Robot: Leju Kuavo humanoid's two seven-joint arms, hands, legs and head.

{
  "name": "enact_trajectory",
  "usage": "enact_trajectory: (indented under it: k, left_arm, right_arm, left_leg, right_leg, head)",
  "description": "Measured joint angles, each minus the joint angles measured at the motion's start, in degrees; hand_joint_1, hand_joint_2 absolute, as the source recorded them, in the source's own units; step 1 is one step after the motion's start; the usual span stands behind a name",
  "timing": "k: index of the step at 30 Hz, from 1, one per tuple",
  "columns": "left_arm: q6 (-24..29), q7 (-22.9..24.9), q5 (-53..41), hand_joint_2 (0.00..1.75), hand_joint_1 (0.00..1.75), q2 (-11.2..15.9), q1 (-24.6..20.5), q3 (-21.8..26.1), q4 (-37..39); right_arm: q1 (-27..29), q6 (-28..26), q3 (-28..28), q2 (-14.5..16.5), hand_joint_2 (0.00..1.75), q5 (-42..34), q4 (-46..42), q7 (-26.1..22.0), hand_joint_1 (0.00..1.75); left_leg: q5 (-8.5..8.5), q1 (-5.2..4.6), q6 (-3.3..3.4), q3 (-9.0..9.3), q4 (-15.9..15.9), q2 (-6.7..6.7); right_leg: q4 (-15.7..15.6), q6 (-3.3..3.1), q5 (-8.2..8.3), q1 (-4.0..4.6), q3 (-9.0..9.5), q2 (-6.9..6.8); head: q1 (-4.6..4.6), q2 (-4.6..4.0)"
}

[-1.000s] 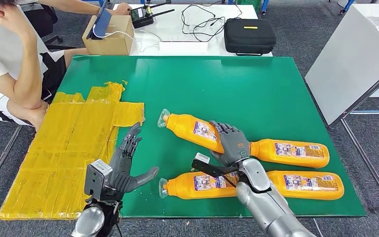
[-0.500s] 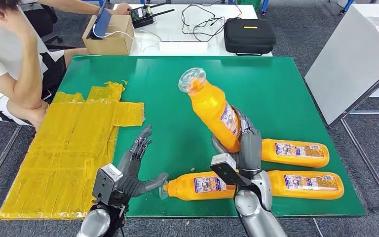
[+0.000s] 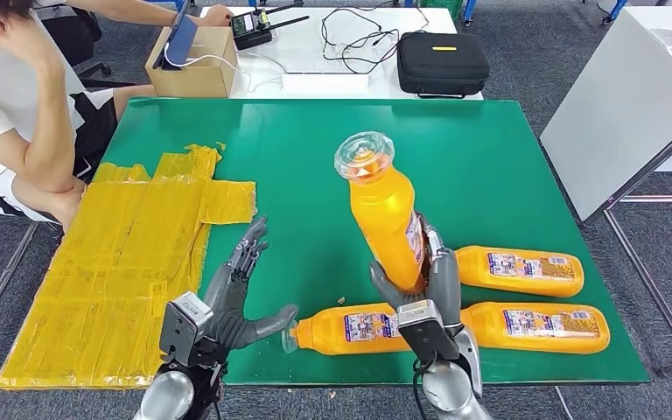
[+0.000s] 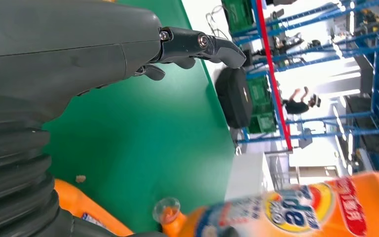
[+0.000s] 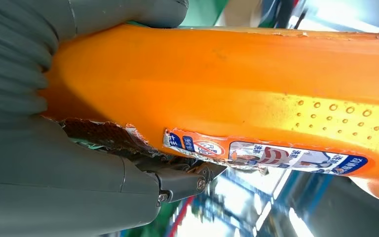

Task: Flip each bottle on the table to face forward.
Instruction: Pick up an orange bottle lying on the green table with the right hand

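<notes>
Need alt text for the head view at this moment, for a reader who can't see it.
The robot's right hand holds an orange bottle raised, cap up, over a green table. Three more orange bottles lie on their sides near the front edge, and the open left hand hovers beside one's cap.

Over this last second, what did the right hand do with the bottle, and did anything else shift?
The right hand lifted the bottle off the green table, swinging its cap up to near upright. The left hand crept toward the near bottle. The other two bottles stayed flat.
</notes>
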Motion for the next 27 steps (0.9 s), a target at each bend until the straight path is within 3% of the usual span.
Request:
enact_trajectory:
  k: [14,27]
  left_arm:
    - [-0.02,-0.19,0.61,1.75,0.00,0.71,-1.05,-1.87,-1.51]
    - [-0.96,-0.31,4.16,1.75,0.00,1.37,-4.63,-5.70,-2.48]
  right_arm:
    - [1.33,6.19,3.33,1.58,1.75,-3.57,0.94,-2.00,1.72]
    - [-0.58,4.11,12.04,2.10,1.75,-0.12,10.90,-3.39,1.74]
  left_leg:
    - [0.01,0.01,0.00,0.00,0.00,0.00]
    - [0.02,0.01,0.01,0.00,0.00,0.00]
  right_leg:
    - [0.01,0.00,0.00,0.01,0.00,0.00]
    - [0.01,0.00,0.00,0.01,0.01,0.00]
  head:
    - [-0.01,0.00]
    - [0.00,0.00]
